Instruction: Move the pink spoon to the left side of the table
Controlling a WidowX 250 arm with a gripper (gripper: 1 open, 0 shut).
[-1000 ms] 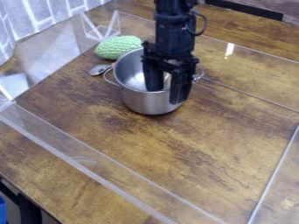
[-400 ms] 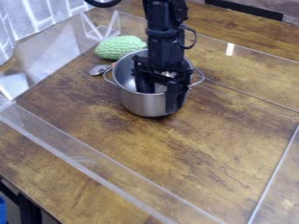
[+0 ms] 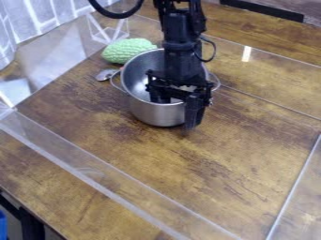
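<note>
The steel pot stands at the middle of the dark wooden table. My gripper hangs from the black arm right over the pot, open, with its left finger over the pot's inside and the right finger over the near right rim. The pot's near right rim and wall show between the fingers. The pink spoon shows at the pot's left rim; the arm and gripper hide much of the pot's inside. The spoon's small grey rounded bowl lies against the pot's left rim.
A green knitted lump lies behind the pot to the left. Clear plastic strips run along the table's near left edge and across the right side. A pale cloth hangs at the far left.
The gripper has shifted slightly toward the near right over the pot and its fingers stand wider apart than a second ago. The pot has shifted slightly toward the near side; the green lump has not moved.
</note>
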